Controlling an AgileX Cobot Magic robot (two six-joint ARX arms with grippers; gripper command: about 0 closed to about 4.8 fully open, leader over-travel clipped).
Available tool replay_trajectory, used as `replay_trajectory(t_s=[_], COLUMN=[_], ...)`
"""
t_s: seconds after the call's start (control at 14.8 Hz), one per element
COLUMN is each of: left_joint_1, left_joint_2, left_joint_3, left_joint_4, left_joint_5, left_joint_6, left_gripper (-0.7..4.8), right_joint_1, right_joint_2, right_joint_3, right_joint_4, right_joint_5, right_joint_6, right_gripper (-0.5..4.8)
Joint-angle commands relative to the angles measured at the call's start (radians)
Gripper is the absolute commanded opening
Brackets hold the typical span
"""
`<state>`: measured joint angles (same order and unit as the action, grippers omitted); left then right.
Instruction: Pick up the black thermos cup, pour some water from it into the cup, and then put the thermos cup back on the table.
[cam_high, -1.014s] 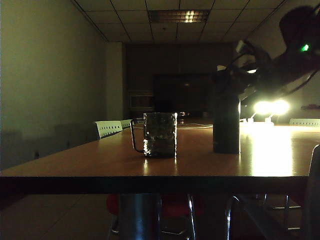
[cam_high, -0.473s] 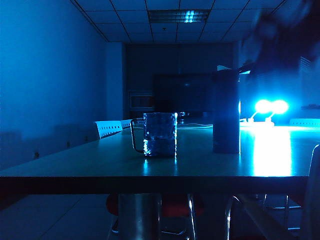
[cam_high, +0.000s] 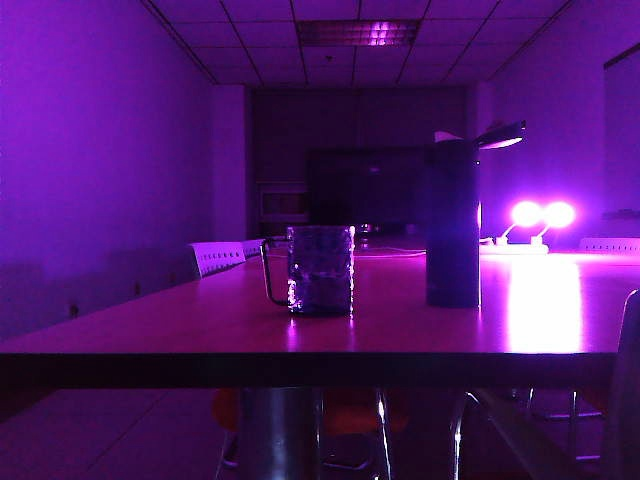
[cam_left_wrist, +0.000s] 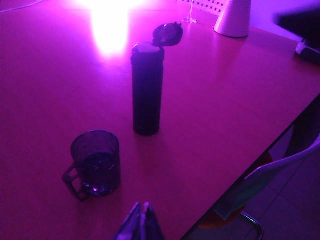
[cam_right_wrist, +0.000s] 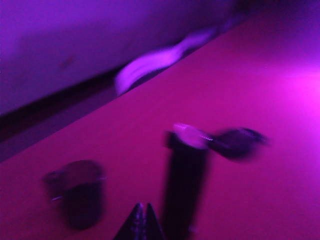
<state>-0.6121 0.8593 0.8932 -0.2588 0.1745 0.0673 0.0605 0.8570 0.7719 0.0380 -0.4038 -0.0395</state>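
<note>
The black thermos cup (cam_high: 452, 225) is seen standing upright on the surface (cam_high: 180, 325), its flip lid (cam_high: 499, 136) hinged open and jutting sideways from the top. In the exterior view it is placed right of the middle, and the cup (cam_high: 320, 269), a short dimpled glass mug with a thin dark loop handle, is set to its left, near it but not touching. The whole room is washed in purple light. Two bright lamps (cam_high: 542, 214) are shown glaring at the far end of the surface, and a streak of their glare is thrown across the glossy wood. Pale chair backs (cam_high: 216, 257) are visible along the left edge of the surface. Neither arm is seen in the exterior view.

In the left wrist view the thermos cup (cam_left_wrist: 147, 90) and the mug (cam_left_wrist: 95, 163) are seen from above; some liquid is visible in the bottom of the mug. The left gripper (cam_left_wrist: 141, 223) is held above the surface, clear of both vessels, with its fingertips pressed together and nothing between them. A pale cone-shaped object (cam_left_wrist: 233, 17) is seen standing farther back on the surface.

The right wrist view is blurred. The thermos cup (cam_right_wrist: 185, 185) and the mug (cam_right_wrist: 80, 192) can still be made out in it. The right gripper (cam_right_wrist: 140, 223) is shown above them with its tips closed together, empty, and touching neither vessel.
</note>
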Motion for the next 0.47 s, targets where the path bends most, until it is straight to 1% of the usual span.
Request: replay_trajectory(t_s=[0.07,0.14,0.27,0.34,0.47], left_joint_1=[-0.002,-0.002,-0.002,-0.002,-0.002], left_joint_2=[0.0,-0.001,-0.011,-0.02,-0.043], left_joint_3=[-0.01,-0.022,-0.076,-0.12,-0.23], left_joint_4=[0.014,0.017,0.076,0.135,0.284], left_joint_5=[0.002,-0.006,-0.056,-0.068,-0.114], left_joint_6=[0.005,0.005,0.004,0.001,-0.031], left_gripper=[-0.08,-0.08,-0.08,-0.08,-0.07], right_joint_1=[0.0,0.0,0.0,0.0,0.0], right_joint_2=[-0.211,-0.273,-0.373,-0.404,-0.447], right_joint_3=[-0.22,-0.29,-0.415,-0.467,-0.536], right_joint_4=[0.123,0.124,0.121,0.12,0.12], right_joint_5=[0.18,0.213,0.223,0.222,0.227], right_joint_6=[0.102,0.1,0.104,0.118,0.217], right_gripper=[-0.05,-0.05,-0.06,-0.05,-0.05])
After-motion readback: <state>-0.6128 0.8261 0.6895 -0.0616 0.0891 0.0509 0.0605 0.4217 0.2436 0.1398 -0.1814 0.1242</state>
